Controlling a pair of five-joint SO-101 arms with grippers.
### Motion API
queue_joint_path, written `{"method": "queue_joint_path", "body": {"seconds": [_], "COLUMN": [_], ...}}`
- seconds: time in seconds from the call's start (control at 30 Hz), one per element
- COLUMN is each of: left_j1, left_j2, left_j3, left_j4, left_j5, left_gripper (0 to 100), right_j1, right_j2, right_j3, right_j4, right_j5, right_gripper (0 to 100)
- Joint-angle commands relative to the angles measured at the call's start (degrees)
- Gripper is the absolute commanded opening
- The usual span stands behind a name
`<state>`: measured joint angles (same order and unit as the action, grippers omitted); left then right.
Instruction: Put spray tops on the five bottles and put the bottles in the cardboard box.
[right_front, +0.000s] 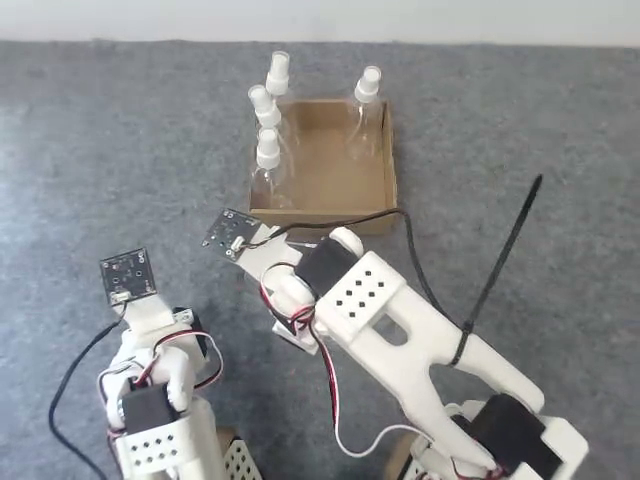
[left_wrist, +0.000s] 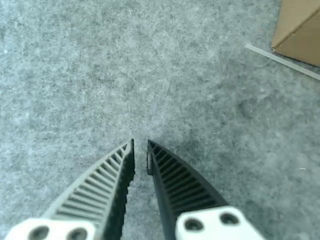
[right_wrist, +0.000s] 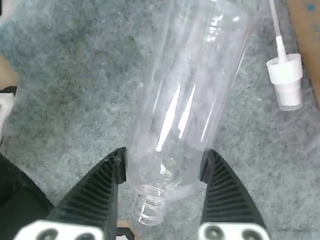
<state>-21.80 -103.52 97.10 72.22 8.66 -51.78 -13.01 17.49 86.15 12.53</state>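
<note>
Bottles (right_front: 268, 160), four of them capped, stand upright in the cardboard box (right_front: 375, 222), and from the high view the right arm (right_front: 400, 330) stretches out with its wrist just short of the box's front wall; the left arm (right_front: 150, 400) sits back, well apart from it

Over to the left wrist view: the left pincer (left_wrist: 140, 145) is all but closed, just a thin slit between the tips, nothing in it, grey carpet (left_wrist: 100, 65) below; a corner of the box lies well ahead of the tips

Now the right wrist view, and here's the action: the fifth bottle (right_wrist: 195, 90), clear and uncapped, lies lengthwise in the right pincer (right_wrist: 165, 152), fingers mostly closed and looking pressed against its shoulder, open neck toward the wrist, base reaching far beyond the tips. The loose spray top (right_wrist: 289, 82), tube attached, lies on the carpet beyond the tips, apart from the bottle

Trouble ahead, I'd say: that hold is on a slick, tapering shoulder, so a harder squeeze could squirt the bottle forward or dent it, and the long overhang could swing on a lift. The thin tube could miss the neck, and a careless drop-in could topple the four standing
</note>
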Motion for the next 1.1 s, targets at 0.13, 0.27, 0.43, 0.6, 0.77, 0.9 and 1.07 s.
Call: {"method": "queue_joint_path", "body": {"seconds": [0.13, 0.27, 0.43, 0.6, 0.77, 0.9, 1.07], "left_j1": [-0.3, -0.3, -0.3, -0.3, -0.3, -0.3, -0.3], "left_j2": [-1.0, -1.0, -1.0, -1.0, -1.0, -1.0, -1.0], "left_j3": [-0.6, -0.6, -0.6, -0.6, -0.6, -0.6, -0.6], "left_j4": [0.3, 0.3, 0.3, 0.3, 0.3, 0.3, 0.3], "left_j5": [-0.1, -0.1, -0.1, -0.1, -0.1, -0.1, -0.1], "left_gripper": [4, 4, 4, 4, 4, 4, 4], "right_j1": [0.0, 0.3, 3.8, 6.1, 8.2, 11.4, 16.5], "right_j2": [-3.4, -3.4, -3.2, -3.6, -3.6, -3.6, -3.6], "right_j3": [-2.6, -2.6, -2.6, 0.1, 5.4, 6.9, 7.2], "right_j4": [2.7, 6.0, 7.1, 7.0, 6.5, 6.6, 7.1], "right_j5": [0.0, -0.1, -4.6, -5.2, -5.3, -5.3, -5.4], "right_gripper": [7.3, 7.3, 7.3, 7.3, 7.3, 7.3, 7.3]}}
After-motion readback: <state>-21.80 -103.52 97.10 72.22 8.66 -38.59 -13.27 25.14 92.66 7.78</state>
